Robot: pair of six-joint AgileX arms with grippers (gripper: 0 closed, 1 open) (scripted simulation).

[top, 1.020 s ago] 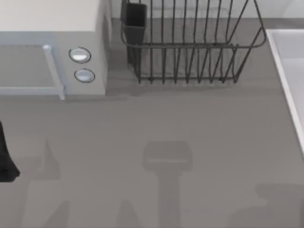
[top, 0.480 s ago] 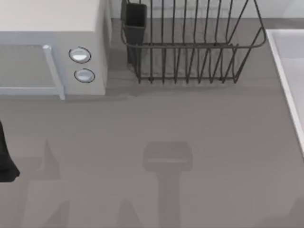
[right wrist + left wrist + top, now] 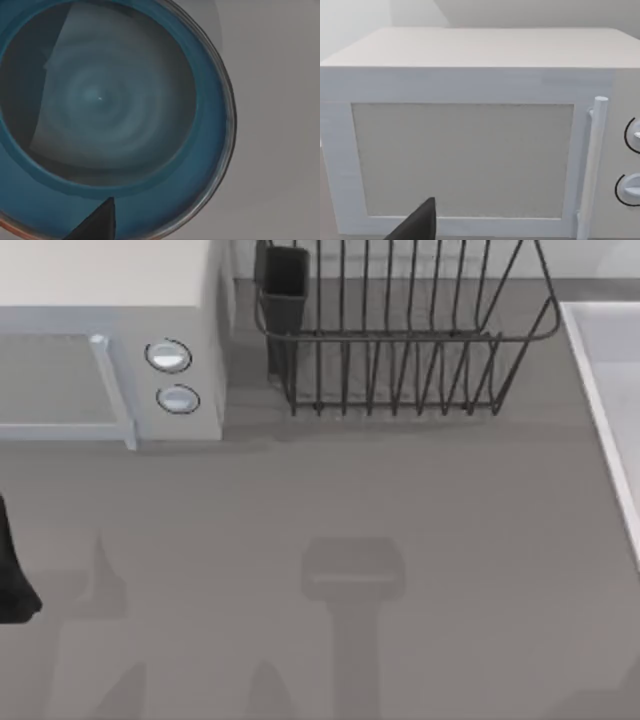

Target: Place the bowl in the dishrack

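Shadows at the bench's [image 3: 400,500] near right corner shifted slightly; the bowl [image 3: 107,100] lies directly under the right fingers [image 3: 97,222], their spread untellable, the dishrack [image 3: 400,340] at the far side.

Bare table [image 3: 400,500] is lying open before the dishrack [image 3: 400,340]; the white box [image 3: 110,340] is apparently crowding its left side.

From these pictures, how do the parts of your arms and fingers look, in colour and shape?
Little shows. My left arm is a plain black, matte shape at the table's left edge. In each wrist view one dark, pointed, wedge-shaped finger tip appears: left fingers, right fingers. No cables or markings are visible.
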